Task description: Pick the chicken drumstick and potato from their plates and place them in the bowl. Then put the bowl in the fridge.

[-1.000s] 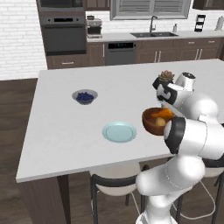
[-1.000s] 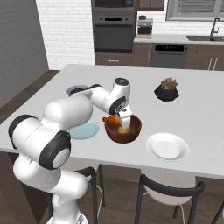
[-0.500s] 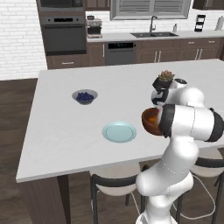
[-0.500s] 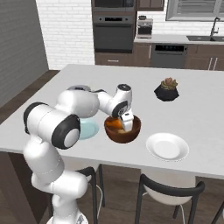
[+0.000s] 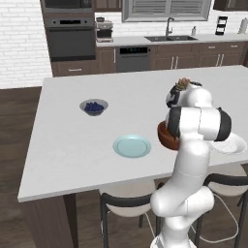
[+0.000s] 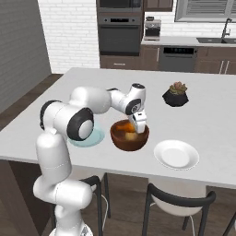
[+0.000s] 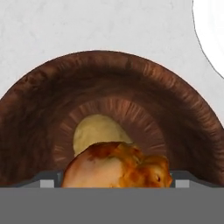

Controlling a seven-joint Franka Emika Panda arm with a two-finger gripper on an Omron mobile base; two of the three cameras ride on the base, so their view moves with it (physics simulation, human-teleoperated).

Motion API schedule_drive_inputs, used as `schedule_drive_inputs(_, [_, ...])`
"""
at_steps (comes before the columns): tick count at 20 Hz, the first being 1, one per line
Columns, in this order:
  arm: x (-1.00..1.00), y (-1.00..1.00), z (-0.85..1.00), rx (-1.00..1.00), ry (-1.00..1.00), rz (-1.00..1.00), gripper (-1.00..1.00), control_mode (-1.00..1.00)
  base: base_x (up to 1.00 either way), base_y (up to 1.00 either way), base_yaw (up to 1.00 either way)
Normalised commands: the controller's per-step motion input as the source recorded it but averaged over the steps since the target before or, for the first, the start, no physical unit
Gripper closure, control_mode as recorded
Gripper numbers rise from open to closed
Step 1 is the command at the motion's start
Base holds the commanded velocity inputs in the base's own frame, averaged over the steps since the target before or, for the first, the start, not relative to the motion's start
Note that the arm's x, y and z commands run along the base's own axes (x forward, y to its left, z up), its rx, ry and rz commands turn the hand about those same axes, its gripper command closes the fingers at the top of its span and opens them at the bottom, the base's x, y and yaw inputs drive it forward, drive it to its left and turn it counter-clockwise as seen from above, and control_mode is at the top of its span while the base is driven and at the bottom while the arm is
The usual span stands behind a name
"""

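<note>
Pale grey bench fills the kitchen's middle, and over it the claw hangs low at the bowl, the chicken drumstick between its fingers. Inside that round, grainy reddish-brown wooden bowl lies the smooth yellowish potato, the glossy orange-brown chicken drumstick just above it. Close beside the bowl sit the white plate and the blue-green plate; open bench surrounds them.

A white brick wall is standing far behind the gripper. Dark wood floor is lying around the island, and black stools are waiting below.
</note>
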Motion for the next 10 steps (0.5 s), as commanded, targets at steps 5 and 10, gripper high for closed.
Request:
schedule_drive_inputs(5, [-0.14, 0.0, 0.0, 0.0, -0.02, 0.0, -1.0, -1.0, 0.0, 0.0, 0.0])
schedule_drive_inputs(10, [-0.52, 0.0, 0.02, 0.0, -0.08, 0.0, -1.0, -1.0, 0.0, 0.0, 0.0])
